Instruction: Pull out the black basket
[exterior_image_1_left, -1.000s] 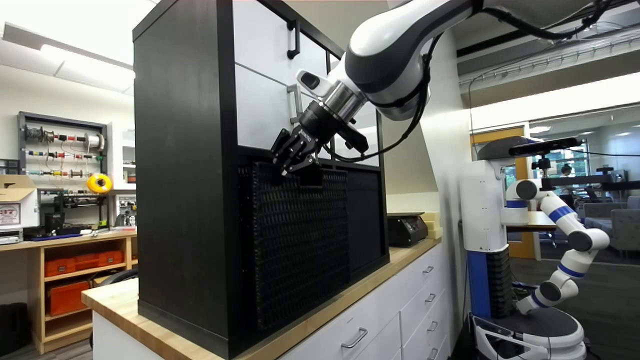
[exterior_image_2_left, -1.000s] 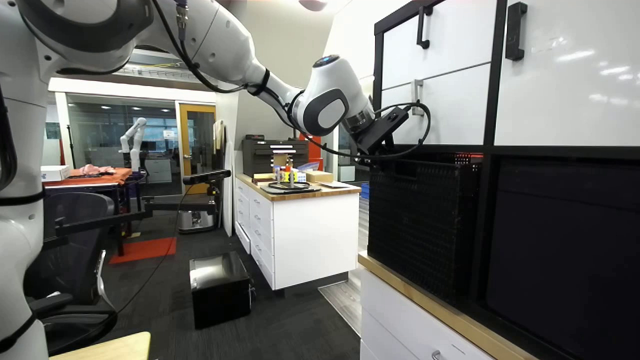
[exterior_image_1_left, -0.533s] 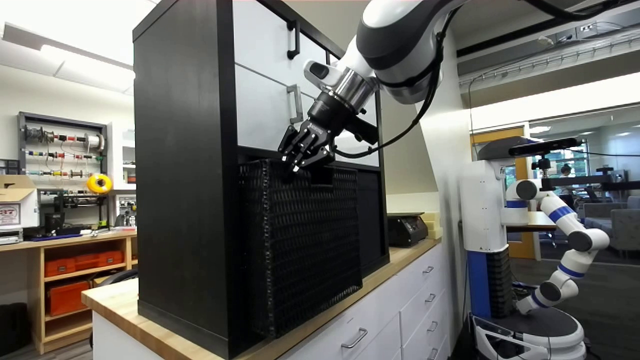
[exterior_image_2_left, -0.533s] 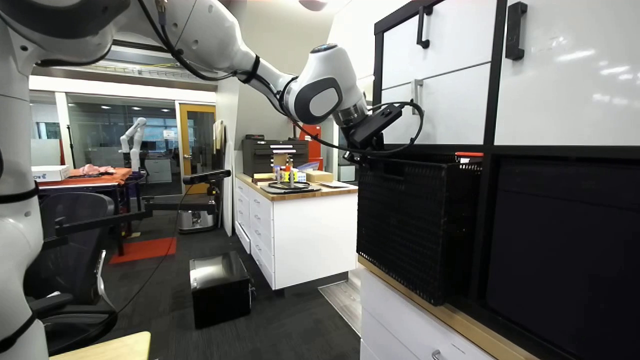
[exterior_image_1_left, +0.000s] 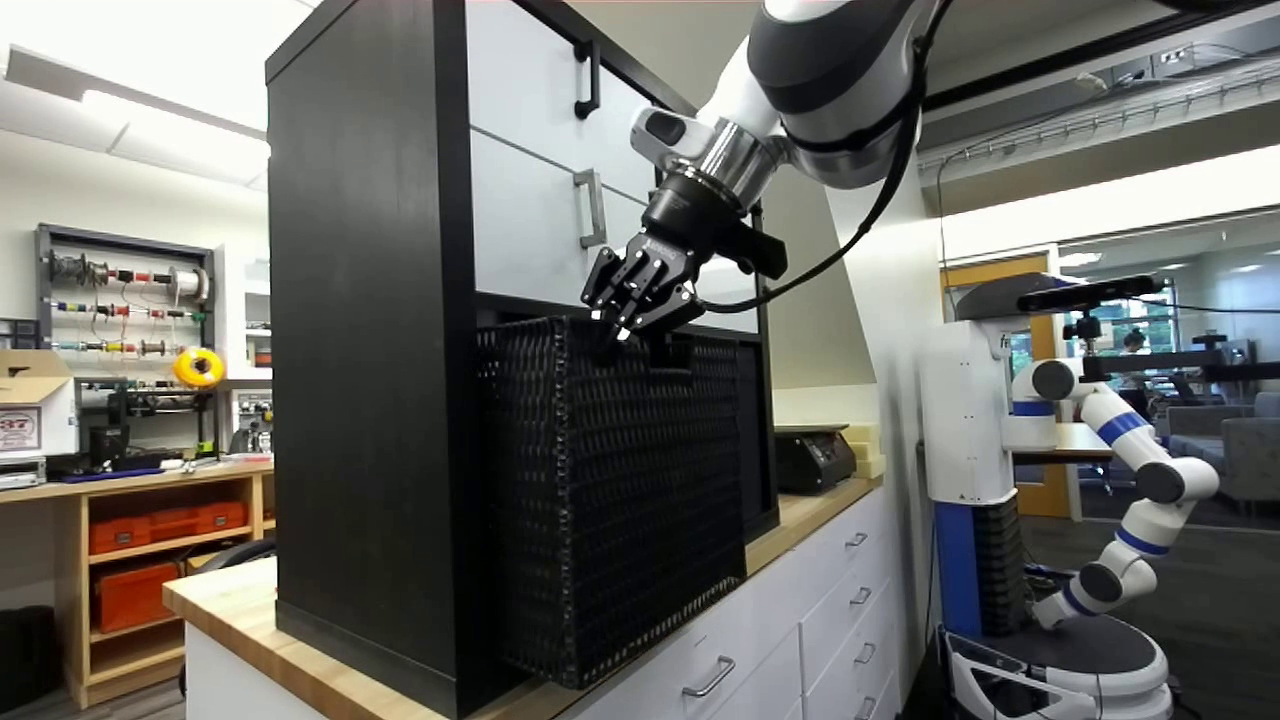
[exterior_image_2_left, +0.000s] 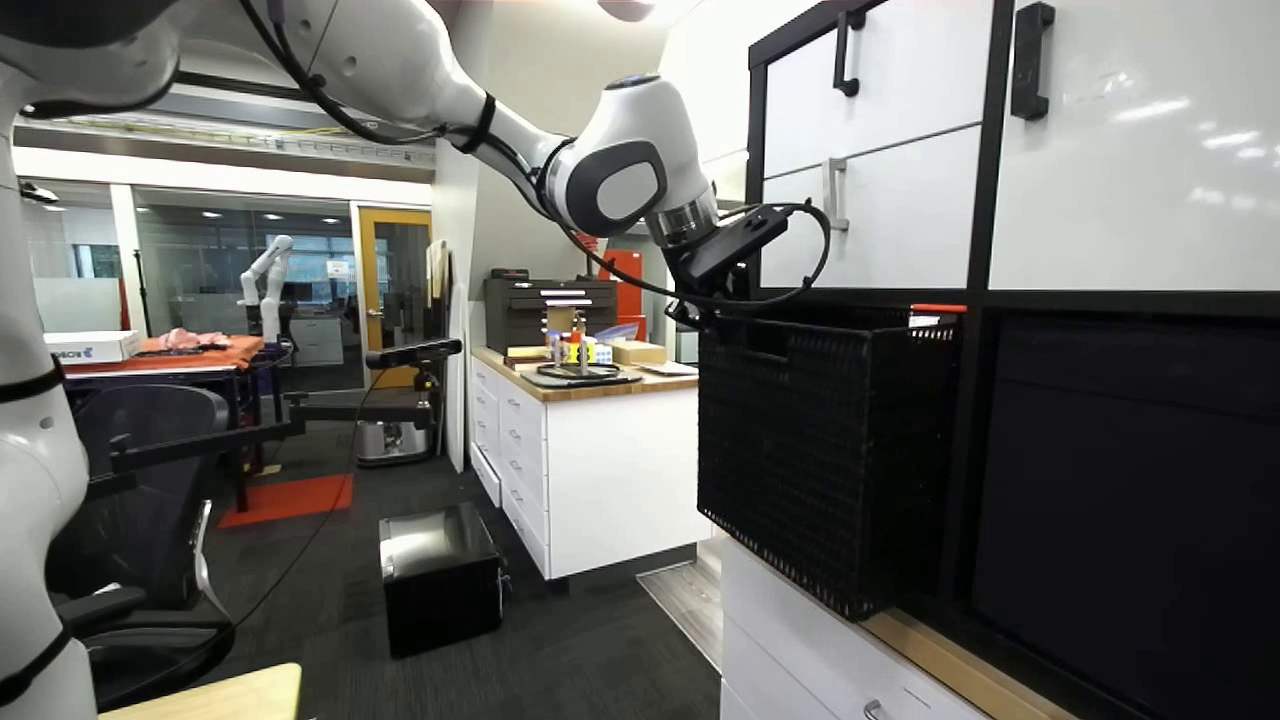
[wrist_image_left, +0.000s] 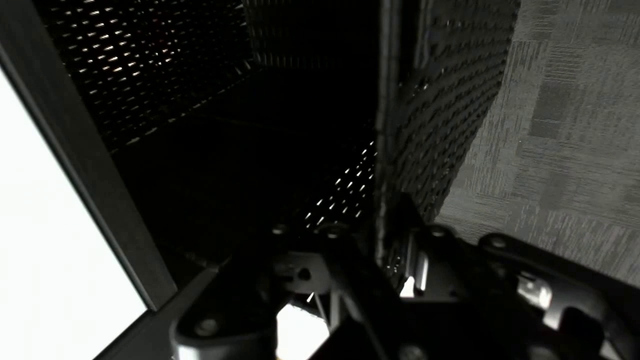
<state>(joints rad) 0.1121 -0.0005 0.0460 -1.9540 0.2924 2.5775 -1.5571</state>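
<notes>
The end effector (exterior_image_1_left: 610, 323) pinched the black basket (exterior_image_1_left: 650, 470) beneath it, which had come further out; pulling seemed well advanced.

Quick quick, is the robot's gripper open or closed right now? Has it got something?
Gripper: closed, holding the basket by its rim.

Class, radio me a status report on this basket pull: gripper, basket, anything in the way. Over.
Gripper: jaws shut on front rim of black basket. Basket partway out of shelf unit. Possible snag: black cable looped alongside.
</notes>
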